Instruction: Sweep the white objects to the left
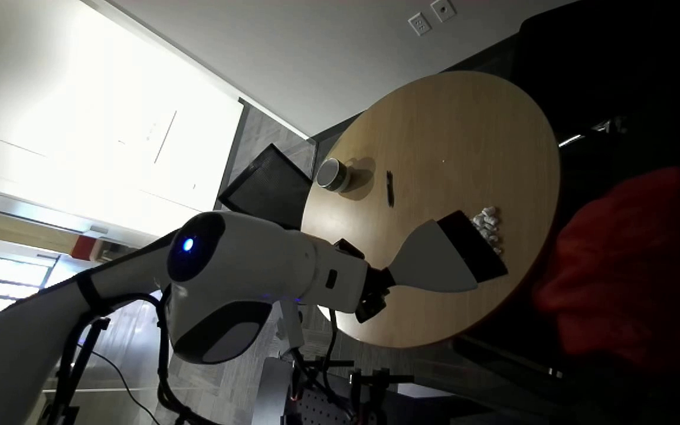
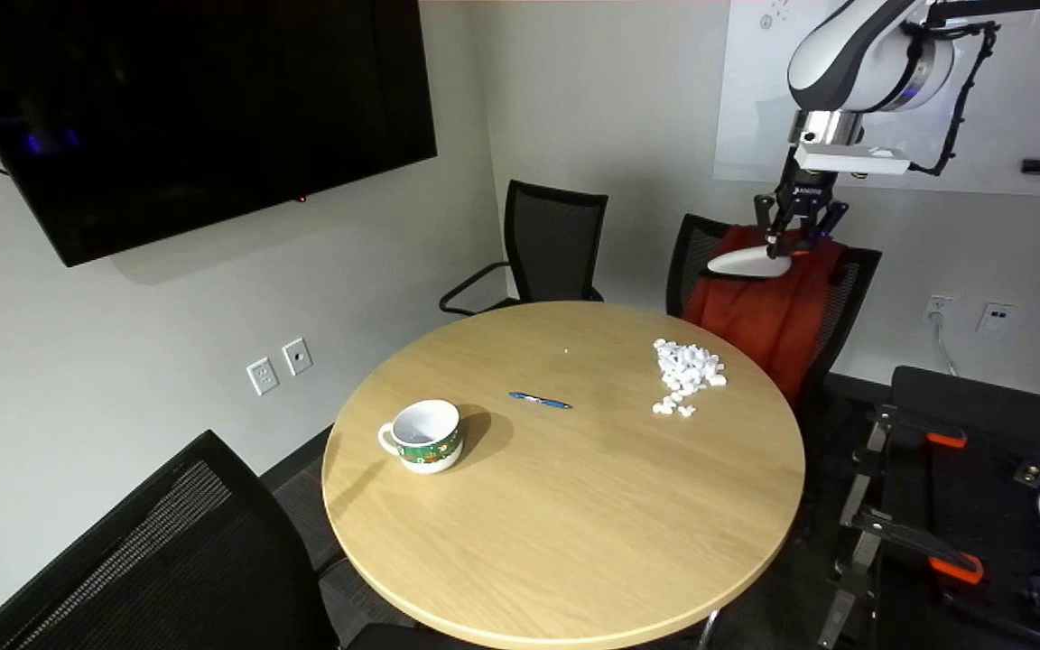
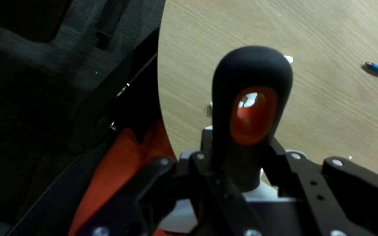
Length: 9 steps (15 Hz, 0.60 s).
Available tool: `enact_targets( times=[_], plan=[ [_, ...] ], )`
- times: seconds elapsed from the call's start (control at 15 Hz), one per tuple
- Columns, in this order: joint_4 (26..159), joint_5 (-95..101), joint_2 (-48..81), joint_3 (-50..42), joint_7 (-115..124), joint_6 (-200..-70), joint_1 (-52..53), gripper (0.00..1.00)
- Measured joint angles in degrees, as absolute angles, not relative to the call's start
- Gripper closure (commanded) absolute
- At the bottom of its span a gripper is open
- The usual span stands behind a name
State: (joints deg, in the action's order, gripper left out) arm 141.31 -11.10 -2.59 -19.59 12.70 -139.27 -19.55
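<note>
Lumpy white bits [image 2: 688, 366] on round table [image 2: 574, 515]; fan-shaped tool [image 1: 434, 262], perhaps plastic.

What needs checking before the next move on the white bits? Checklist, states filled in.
1. Gripper shut on the handle of the hand tool: ok.
2. Firm, slip-free grip: cannot tell.
3. Hand tool lowered to the table: not ok, raised off it.
4. White bits on the table: ok, loose cluster.
5. Pen and mug apart from the white bits: ok.
6. Lone white speck with the cluster: not ok, lies apart.
</note>
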Motion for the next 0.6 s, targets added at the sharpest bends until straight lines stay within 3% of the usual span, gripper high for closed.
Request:
enact_targets(
  times=[0.53,0.6],
  plan=[
    [128.62,-13.17,10.97,-18.68,12.43,-139.24,-19.70,0.88],
    [127.12,-14.13,13.11,-18.24,12.14,-139.25,-19.70,0.63]
  ],
)
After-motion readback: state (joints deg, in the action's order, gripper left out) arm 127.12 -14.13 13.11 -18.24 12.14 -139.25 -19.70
